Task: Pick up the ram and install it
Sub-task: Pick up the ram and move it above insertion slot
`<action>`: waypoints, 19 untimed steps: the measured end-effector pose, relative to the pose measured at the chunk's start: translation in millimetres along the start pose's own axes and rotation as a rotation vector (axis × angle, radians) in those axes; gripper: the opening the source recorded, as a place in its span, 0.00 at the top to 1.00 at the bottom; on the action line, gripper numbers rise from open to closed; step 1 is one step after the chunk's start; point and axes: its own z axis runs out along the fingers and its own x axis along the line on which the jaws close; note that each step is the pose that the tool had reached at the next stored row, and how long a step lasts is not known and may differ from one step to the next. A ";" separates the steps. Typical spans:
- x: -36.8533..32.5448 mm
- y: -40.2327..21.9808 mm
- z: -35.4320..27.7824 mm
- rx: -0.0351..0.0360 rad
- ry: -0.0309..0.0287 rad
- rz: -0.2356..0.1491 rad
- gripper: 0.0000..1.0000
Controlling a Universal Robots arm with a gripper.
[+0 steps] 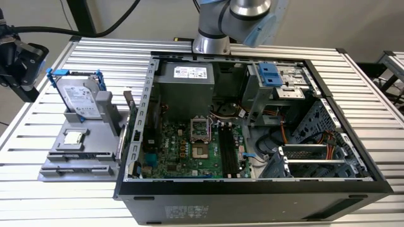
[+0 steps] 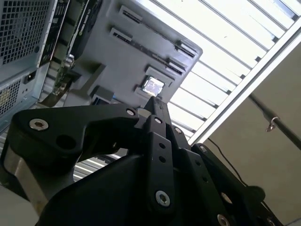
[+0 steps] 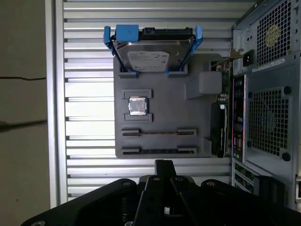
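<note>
In the exterior view, the arm's black wrist hardware (image 1: pixel 22 56) hangs at the exterior view's left edge, above the slatted aluminium surface (image 1: pixel 353 80). Just to its right on that surface sits the flat grey plastic holder tray (image 1: pixel 75 153). Further right stands the open black computer case (image 1: pixel 252 198).

In both wrist views the black end effector (image 3: pixel 163 163) (image 2: pixel 157 100) has its fingers drawn together with nothing between them. It hovers high over the tray.

The ram (image 3: pixel 159 151), a thin dark circuit-board stick, appears to stand on edge in the tray slot nearest the end effector. It is untouched. The neighbouring slot (image 3: pixel 159 133) shows a fainter line, and I cannot tell whether that is a second stick.

In the first wrist view the ram lies straight ahead of the fingertips. Its long axis runs crosswise to the way they point, so its broad faces look toward and away from the end effector.

In the exterior view, the motherboard's long black slots (image 1: pixel 228 150) run front to back. By my reading that is roughly square to the ram's axis.
</note>
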 end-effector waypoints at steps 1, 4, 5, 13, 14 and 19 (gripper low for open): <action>0.0 0.0 0.0 0.0000 0.0000 0.000 1.00; 0.0 0.0 0.0 0.0000 0.0000 0.000 1.00; 0.0 0.0 0.0 0.0000 0.0000 0.000 1.00; 0.1 0.0 0.0 -0.0002 0.0009 -0.014 1.00; 0.0 0.0 0.0 -0.0005 0.0016 -0.026 1.00; 0.0 0.0 0.0 -0.0018 0.0059 -0.100 1.00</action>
